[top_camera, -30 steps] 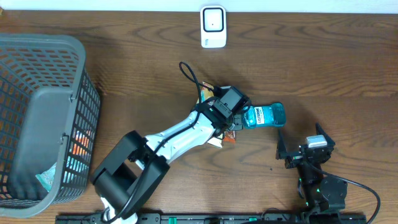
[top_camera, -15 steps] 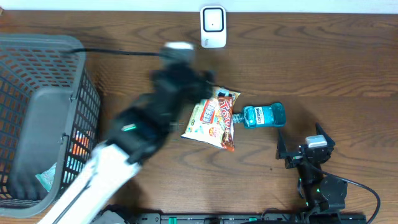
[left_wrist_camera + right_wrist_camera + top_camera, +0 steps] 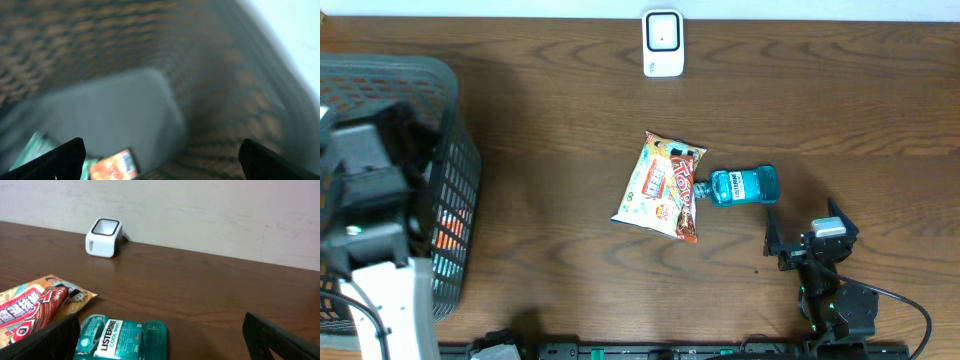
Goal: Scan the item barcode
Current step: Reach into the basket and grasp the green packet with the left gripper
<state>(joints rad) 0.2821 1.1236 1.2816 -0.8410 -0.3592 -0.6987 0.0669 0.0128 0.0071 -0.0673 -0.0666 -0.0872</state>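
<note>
1. Overhead: the left gripper (image 3: 365,165) hangs over the basket (image 3: 455,110) at the left end of the table (image 3: 570,90). Its jaws cannot be judged from this view.
2. Left wrist view, blurred: its fingers (image 3: 65,157) stand wide apart with nothing between them. On the basket floor below lie an orange packet (image 3: 114,165) and a teal packet (image 3: 30,150).
3. Overhead gives those two packets only as coloured patches behind the mesh.
4. Overhead: a snack bag (image 3: 650,185) lies mid-table. A bar (image 3: 686,195) lies along its right edge, and a bottle (image 3: 748,186) lies on its side with its cap end against the bar.
5. The scanner (image 3: 663,43) stands at the far edge, well apart from these three.
6. The right gripper (image 3: 810,240) sits near the front edge, just right of the bottle, spread wide and empty.
7. Right wrist view: the bottle label reads "LISTERINE COOL MINT". The scanner shows as a white box with a dark-rimmed top, close to the wall (image 3: 200,210).
</note>
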